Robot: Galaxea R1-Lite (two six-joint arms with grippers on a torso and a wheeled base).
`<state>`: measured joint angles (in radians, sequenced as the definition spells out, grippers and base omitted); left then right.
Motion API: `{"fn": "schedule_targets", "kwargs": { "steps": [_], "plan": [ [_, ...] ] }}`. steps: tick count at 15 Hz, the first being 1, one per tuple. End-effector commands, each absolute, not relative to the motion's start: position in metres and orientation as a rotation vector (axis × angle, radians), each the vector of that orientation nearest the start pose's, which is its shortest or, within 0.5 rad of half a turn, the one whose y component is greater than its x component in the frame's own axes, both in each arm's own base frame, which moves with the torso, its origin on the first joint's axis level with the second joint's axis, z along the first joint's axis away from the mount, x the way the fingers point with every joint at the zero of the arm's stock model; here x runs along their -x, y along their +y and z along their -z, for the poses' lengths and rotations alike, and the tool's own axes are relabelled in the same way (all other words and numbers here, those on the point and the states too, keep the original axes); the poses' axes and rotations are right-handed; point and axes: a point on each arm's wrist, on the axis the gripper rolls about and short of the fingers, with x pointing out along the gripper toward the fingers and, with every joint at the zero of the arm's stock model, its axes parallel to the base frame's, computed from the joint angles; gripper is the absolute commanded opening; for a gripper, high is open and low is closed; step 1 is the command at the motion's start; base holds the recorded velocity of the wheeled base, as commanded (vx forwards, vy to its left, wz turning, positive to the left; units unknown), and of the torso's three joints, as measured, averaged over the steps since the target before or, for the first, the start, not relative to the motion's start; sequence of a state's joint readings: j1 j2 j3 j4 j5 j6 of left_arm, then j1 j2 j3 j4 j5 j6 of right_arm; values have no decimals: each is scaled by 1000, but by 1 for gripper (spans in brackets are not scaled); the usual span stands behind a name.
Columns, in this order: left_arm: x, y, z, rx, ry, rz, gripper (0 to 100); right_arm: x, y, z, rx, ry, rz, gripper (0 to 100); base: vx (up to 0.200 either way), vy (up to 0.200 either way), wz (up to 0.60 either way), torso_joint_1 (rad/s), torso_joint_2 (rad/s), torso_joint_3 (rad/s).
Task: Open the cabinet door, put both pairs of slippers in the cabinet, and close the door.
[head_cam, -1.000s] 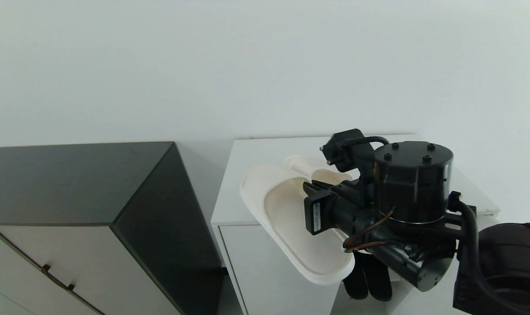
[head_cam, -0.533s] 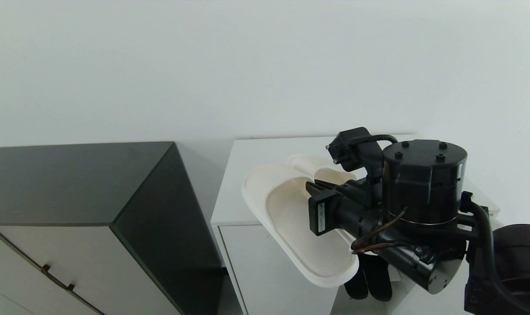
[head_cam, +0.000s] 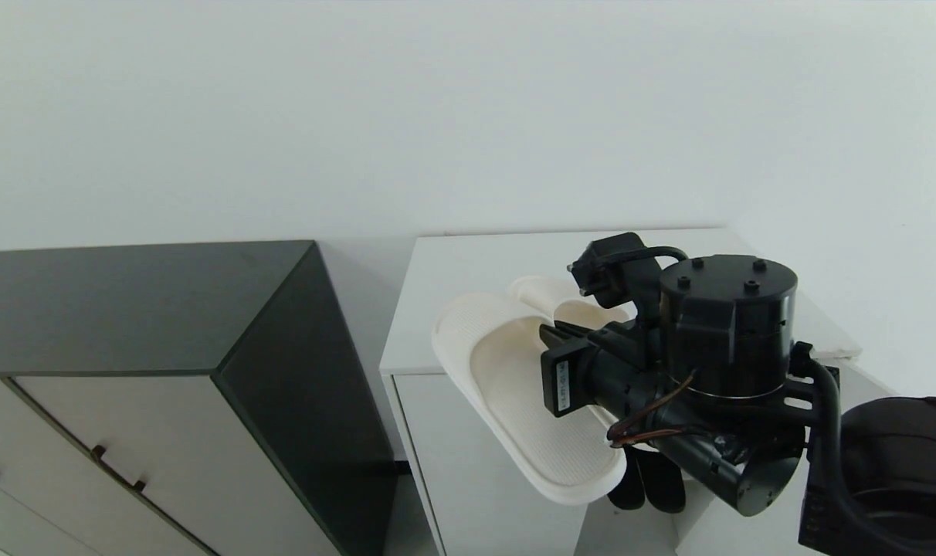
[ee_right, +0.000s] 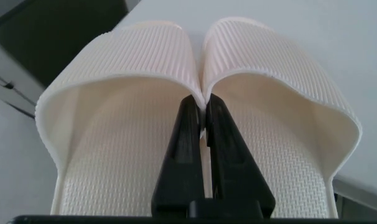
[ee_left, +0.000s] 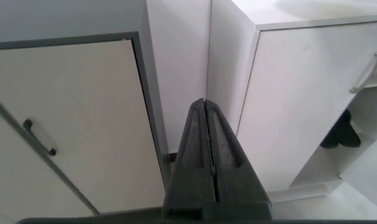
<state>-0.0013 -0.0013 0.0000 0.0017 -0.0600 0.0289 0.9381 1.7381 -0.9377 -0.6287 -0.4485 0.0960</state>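
Observation:
My right gripper (ee_right: pixel 205 121) is shut on the pair of white slippers (ee_right: pixel 132 112), pinching their two inner side walls together. In the head view the white slippers (head_cam: pixel 514 386) hang tilted over the front edge of the white cabinet (head_cam: pixel 468 270), held by the right gripper (head_cam: pixel 561 333). The pair of black slippers (ee_left: pixel 341 130) lies inside the white cabinet, beside its door (ee_left: pixel 294 99) with a metal handle (ee_left: pixel 367 71). The black slippers (head_cam: pixel 646 486) also peek out below the white pair. My left gripper (ee_left: pixel 205 149) is shut on nothing, low in front of the cabinets.
A dark cabinet (head_cam: pixel 144 309) with light doors and small handles (ee_left: pixel 39 137) stands directly left of the white one, with a narrow gap between them. A plain white wall (head_cam: pixel 468 116) runs behind both.
The whole head view has shifted slightly, so the camera moved. The right gripper keeps its hold on the white slippers, nearly still in the view.

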Motion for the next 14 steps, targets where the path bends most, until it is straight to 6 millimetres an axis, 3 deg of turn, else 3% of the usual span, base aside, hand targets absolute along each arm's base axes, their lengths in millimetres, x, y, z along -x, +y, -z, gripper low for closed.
{"fn": "schedule_targets", "kwargs": {
  "steps": [1, 5, 14],
  "plan": [
    [23, -1, -75, -29, 2, 61, 0, -201, 258, -202, 24, 166, -480, 0, -200, 0, 0, -12, 2, 2],
    [23, -1, -75, -29, 1, 61, 0, -202, 258, -200, 27, 170, -478, 0, -200, 0, 0, 1, 1, 5],
    [23, -1, -75, -29, 1, 61, 0, -202, 258, -199, 30, 173, -477, 0, 0, 0, 0, 0, 0, 0]
  ]
}}
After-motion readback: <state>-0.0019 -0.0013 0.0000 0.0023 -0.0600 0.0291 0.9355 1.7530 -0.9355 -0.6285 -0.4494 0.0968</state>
